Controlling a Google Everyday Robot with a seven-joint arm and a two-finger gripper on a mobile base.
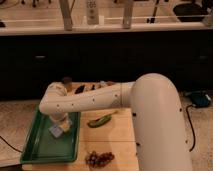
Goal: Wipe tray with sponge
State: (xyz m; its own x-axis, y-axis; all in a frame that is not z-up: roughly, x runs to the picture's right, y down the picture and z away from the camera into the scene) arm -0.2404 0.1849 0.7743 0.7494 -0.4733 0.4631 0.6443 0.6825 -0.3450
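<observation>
Reaching across from the right, the arm holds the gripper (62, 121) low inside the tray (37, 150), right on top of the sponge (56, 131), which lies on the tray's green floor toward its far end. Whether it has hold of the sponge I cannot tell. This looks like the wiping step; the next move calls for pressing down and dragging the sponge across the bare floor. The tray holds only the sponge. A green vegetable and grapes (99, 159) lie on the table (112, 139) beside it.
</observation>
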